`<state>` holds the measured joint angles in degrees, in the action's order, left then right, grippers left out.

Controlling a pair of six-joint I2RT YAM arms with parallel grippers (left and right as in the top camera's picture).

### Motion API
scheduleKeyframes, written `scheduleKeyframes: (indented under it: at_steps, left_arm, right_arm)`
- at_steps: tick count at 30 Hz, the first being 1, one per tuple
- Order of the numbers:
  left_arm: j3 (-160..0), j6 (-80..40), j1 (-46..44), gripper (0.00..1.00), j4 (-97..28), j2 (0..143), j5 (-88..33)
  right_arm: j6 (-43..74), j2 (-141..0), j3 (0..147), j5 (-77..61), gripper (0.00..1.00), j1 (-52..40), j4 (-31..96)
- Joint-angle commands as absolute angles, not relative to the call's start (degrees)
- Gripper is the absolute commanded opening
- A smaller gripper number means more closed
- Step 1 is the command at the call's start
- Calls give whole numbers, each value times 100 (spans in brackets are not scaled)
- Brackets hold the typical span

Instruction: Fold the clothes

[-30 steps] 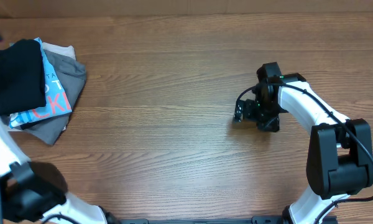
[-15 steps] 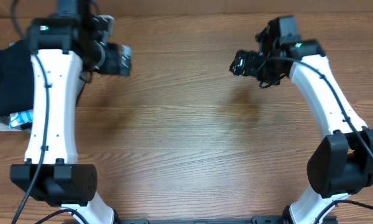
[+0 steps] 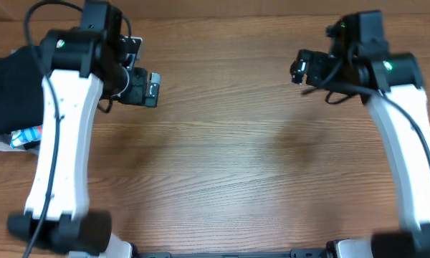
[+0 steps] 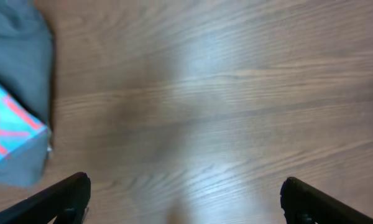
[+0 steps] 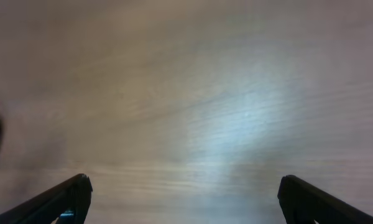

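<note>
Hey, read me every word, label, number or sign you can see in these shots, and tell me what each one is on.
Nothing can be read in full.
Light blue tee: pink lettering, blurred and cut off by the frame edge; only stray strokes show, no word can be made out. In the overhead view it is too small to read.
Black garment, grey garment, wooden table: no text visible.
</note>
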<state>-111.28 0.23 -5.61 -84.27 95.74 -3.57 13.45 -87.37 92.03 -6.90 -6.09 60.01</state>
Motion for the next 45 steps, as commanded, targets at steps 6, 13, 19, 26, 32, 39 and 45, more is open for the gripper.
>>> scheduleKeyframes:
  at_steps: [6, 13, 19, 26, 32, 39, 45]
  left_arm:
    - [-7948, -454, -561, 100, -6340, 6042, 327]
    - [-6705, -580, -561, 100, -6080, 4762, 655]
    - [-6689, -580, -561, 100, -6523, 4810, 655]
    - [-6689, -580, -561, 100, -6600, 4873, 655]
    - [-6689, -580, -561, 100, -6600, 4875, 655]
    - [-6689, -580, -561, 100, -6600, 4875, 655]
    - [-6689, -580, -561, 100, -6600, 4875, 655]
  right_arm:
    - [1372, -5662, 6121, -8, 100, -593, 4556]
    - [1367, -4639, 5642, 316, 100, -591, 5203]
    - [1365, -4757, 5642, 316, 100, -591, 5424]
    - [1365, -5120, 5642, 316, 100, -591, 5437]
    - [1363, -5546, 5614, 320, 100, -591, 5509]
    - [696, -4316, 4602, 381, 100, -591, 4134]
    - [703, -2294, 2569, 377, 100, -591, 2502]
